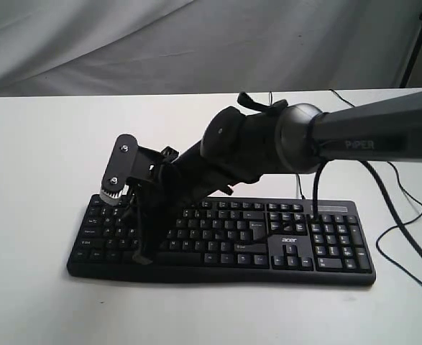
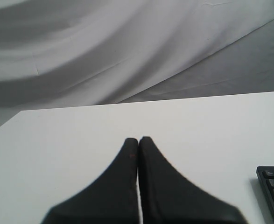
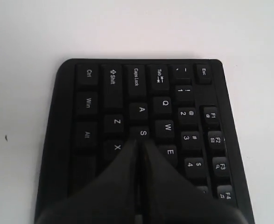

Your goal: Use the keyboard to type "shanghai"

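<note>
**Right gripper (image 3: 140, 141) at the S key (image 3: 143, 132)**

The keyboard (image 1: 268, 241) lies flat on the near part of the white tabletop (image 1: 45, 144). The right gripper, pinched together and empty, has its tips at the S key. The left gripper (image 2: 138, 139), likewise closed and empty, hovers over bare tabletop beside the keyboard. Grey cloth (image 1: 196, 43) hangs behind.

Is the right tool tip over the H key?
No, the right tool, shut, points at the S key of the keyboard.
</note>
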### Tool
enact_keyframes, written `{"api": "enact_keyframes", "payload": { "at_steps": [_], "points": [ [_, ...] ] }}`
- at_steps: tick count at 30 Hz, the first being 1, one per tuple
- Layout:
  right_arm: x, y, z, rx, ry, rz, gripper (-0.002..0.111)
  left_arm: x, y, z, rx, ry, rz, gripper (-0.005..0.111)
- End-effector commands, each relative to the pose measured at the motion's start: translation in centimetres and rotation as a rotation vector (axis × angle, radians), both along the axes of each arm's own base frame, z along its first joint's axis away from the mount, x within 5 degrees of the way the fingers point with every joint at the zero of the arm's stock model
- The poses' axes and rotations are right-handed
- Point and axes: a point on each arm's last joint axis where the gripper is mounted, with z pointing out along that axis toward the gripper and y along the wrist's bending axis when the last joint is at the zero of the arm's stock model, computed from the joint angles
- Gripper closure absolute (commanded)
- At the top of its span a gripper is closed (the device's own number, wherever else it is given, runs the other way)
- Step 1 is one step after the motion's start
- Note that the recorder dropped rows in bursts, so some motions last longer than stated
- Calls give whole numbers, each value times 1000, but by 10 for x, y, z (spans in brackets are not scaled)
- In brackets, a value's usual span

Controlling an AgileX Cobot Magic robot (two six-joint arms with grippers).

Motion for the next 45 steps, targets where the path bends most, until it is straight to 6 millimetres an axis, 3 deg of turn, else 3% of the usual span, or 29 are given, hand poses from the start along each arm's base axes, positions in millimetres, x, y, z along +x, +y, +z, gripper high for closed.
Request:
{"api": "enact_keyframes", "payload": {
  "at_steps": [1, 10, 15, 45],
  "points": [
    [1, 4, 4, 15, -6, -28, 108, 0, 0, -2, -4, 4, -4, 106],
    [29, 25, -3, 29, 81, 12, 108, 0, 0, -2, -4, 4, -4, 106],
    [40, 52, -12, 27, 88, 18, 108, 0, 0, -2, -4, 4, -4, 106],
    [38, 47, -18, -63, 88, 77, 108, 0, 0, -2, -4, 4, -4, 106]
  ]
}}
